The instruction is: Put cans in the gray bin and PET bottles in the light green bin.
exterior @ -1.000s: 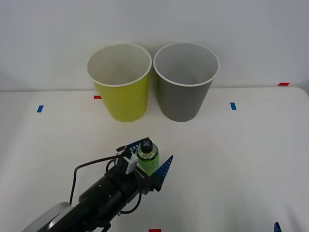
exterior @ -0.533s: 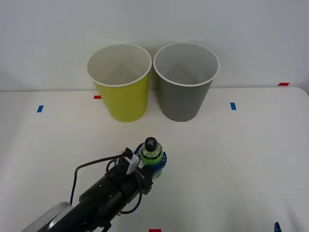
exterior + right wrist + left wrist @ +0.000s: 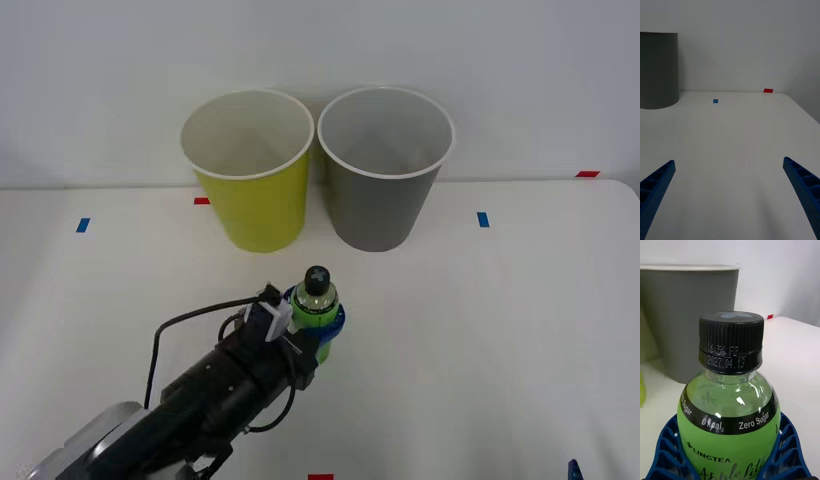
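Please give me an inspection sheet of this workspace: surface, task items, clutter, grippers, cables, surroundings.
Surface: white table with small blue and red tape marks.
Task items: light green bin and gray bin stand upright side by side at the far edge; green PET bottle, black cap on, upright in front of them.
Clutter: nothing seen.
Grippers: left gripper has its blue jaws wrapped around the bottle; right gripper is open, low over bare table at the right.
Cables: black cable loops along the left arm.
Surroundings: plain white wall.
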Action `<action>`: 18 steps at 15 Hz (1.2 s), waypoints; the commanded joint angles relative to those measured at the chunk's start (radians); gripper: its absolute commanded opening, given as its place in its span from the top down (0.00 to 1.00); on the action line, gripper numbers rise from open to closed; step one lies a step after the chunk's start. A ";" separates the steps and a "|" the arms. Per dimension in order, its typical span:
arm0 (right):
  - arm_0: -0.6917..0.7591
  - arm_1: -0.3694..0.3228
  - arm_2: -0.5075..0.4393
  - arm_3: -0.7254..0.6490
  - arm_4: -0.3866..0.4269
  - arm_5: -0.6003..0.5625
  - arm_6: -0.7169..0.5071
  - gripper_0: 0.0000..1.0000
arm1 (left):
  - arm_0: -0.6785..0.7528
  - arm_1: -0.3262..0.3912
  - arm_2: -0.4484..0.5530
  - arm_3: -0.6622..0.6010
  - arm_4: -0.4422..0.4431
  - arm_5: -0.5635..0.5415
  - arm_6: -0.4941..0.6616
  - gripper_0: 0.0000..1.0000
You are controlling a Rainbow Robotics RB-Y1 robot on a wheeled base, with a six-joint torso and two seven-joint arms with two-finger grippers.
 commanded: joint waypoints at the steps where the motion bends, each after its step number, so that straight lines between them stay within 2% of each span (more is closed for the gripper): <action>1: 0.000 0.000 0.000 0.000 0.000 0.000 0.000 0.00 | 0.000 0.010 0.046 -0.027 0.002 0.022 0.009 1.00; 5: 0.000 0.000 0.000 0.000 0.000 0.000 0.000 0.00 | 0.020 0.057 0.117 -0.225 0.027 0.298 0.021 1.00; 8: 0.000 0.000 0.000 0.000 0.000 0.000 0.000 0.00 | 0.063 0.074 0.259 -0.415 0.185 0.529 0.027 1.00; 10: 0.000 0.000 0.000 0.000 0.000 0.000 0.000 0.00 | 0.065 0.077 0.362 -0.523 0.232 0.683 0.033 1.00; 12: 0.000 0.000 0.000 0.000 0.000 0.000 0.000 0.00 | 0.065 0.079 0.417 -0.567 0.191 0.741 0.050 1.00; 16: 0.000 0.000 0.000 0.000 0.000 0.000 0.000 0.00 | 0.028 0.097 0.437 -0.603 0.019 0.741 0.262 1.00; 18: 0.000 0.000 0.000 0.000 0.000 0.000 0.000 0.00 | -0.032 0.102 0.463 -0.604 0.020 0.804 0.280 1.00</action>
